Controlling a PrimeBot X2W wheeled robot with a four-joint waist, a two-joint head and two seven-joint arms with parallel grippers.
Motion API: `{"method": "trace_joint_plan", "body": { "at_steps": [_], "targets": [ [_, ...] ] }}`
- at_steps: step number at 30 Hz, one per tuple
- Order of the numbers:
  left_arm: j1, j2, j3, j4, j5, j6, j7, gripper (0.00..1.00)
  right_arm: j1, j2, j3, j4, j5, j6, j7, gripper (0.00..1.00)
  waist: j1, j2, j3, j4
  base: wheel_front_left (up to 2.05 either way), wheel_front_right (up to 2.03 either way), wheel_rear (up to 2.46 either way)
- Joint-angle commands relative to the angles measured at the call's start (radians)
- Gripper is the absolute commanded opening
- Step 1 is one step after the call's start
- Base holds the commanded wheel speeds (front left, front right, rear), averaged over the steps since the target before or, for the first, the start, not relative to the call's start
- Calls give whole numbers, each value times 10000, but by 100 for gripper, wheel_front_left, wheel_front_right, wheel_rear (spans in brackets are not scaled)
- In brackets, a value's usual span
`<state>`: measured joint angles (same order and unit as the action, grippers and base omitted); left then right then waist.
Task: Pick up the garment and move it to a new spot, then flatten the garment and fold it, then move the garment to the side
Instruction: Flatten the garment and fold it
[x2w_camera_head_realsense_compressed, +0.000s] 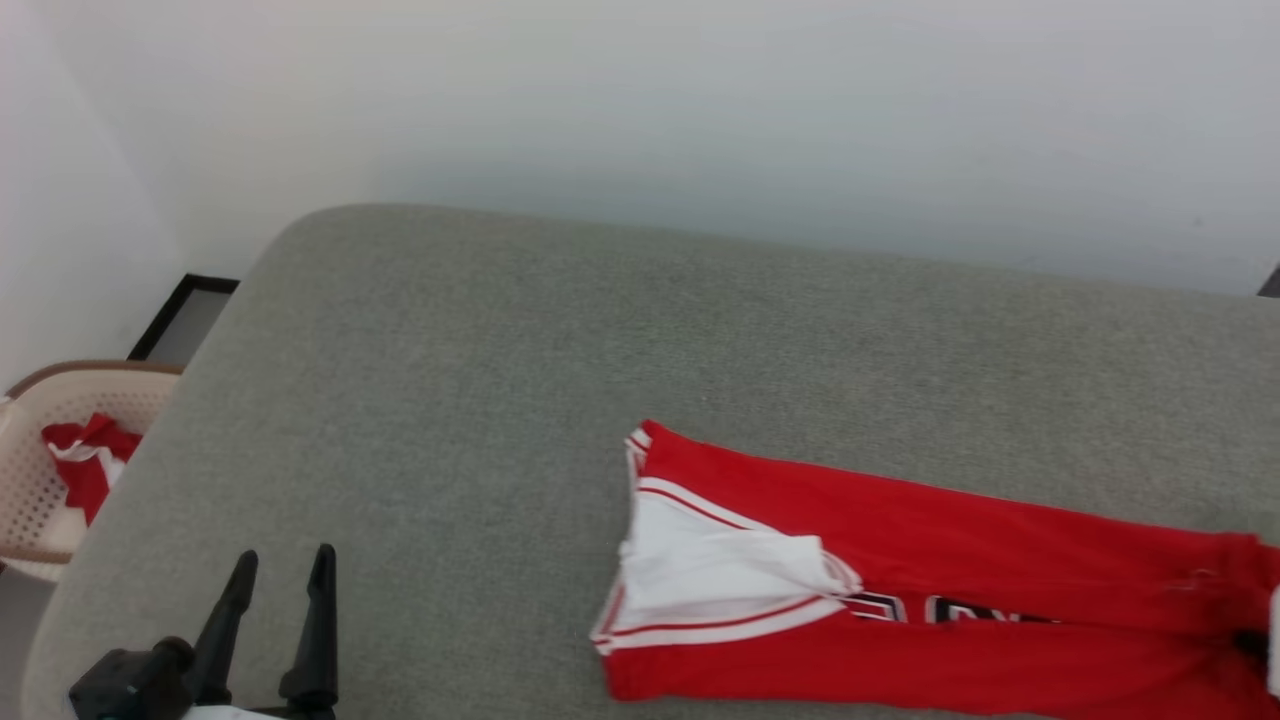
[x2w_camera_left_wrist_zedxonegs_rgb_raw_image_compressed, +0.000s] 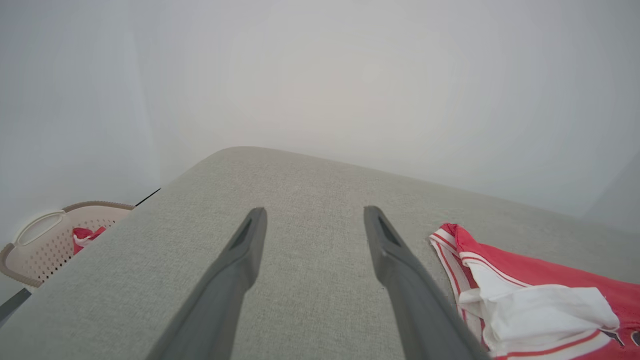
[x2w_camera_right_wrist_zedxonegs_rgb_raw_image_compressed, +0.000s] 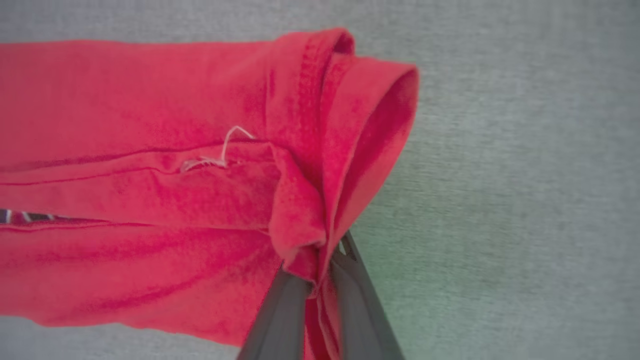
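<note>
The left claw (x2w_camera_head_realsense_compressed: 285, 552) hovers spread wide over the grey table's (x2w_camera_head_realsense_compressed: 450, 330) near left corner. The shirt (x2w_camera_head_realsense_compressed: 950, 540) lies folded lengthwise by the near right edge. The right wrist view shows the right claw (x2w_camera_right_wrist_zedxonegs_rgb_raw_image_compressed: 320, 267) pinching its red hem.

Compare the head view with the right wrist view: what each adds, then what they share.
Head view adds: the open left tool, a beige perforated plastic basket holding red cloth, the white sleeve end. Right wrist view adds: the right tool shut on a hem fold, a white thread. Shared: the bright red soft-fabric short-sleeved shirt on the grey fabric-covered surface.
</note>
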<state>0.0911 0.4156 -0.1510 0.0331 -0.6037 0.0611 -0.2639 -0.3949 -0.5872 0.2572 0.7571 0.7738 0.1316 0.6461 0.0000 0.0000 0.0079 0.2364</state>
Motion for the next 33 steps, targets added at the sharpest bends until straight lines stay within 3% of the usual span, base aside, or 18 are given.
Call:
{"method": "trace_joint_plan", "body": {
  "at_steps": [1, 9, 18, 27, 33],
  "targets": [
    [94, -69, 91, -3, 98, -98, 4, 100, 51, -324, -91, 135, -16, -18, -167, 0, 0, 0, -39, -174, 0, 0, 0],
    [133, -213, 280, 131, 233, -332, 4, 100, -213, -791, -19, 540, 71, -17, -371, 0, 0, 0, -106, -529, 0, 0, 0],
    [346, -359, 353, 241, 262, -486, 4, 100, -22, -537, 674, -1241, 1038, -13, 200, 0, 0, 0, -385, -764, 0, 0, 0],
    [128, -487, 46, 361, 333, -573, 56, 100, -73, 726, 1196, -2932, 1006, -13, 649, 0, 0, 0, -495, -471, 0, 0, 0],
    [-222, -601, -227, 539, 346, -658, 150, 100, -286, 1845, 1393, -2996, 482, -13, 634, 0, 0, 0, -477, -44, 0, 0, 0]
  ]
}}
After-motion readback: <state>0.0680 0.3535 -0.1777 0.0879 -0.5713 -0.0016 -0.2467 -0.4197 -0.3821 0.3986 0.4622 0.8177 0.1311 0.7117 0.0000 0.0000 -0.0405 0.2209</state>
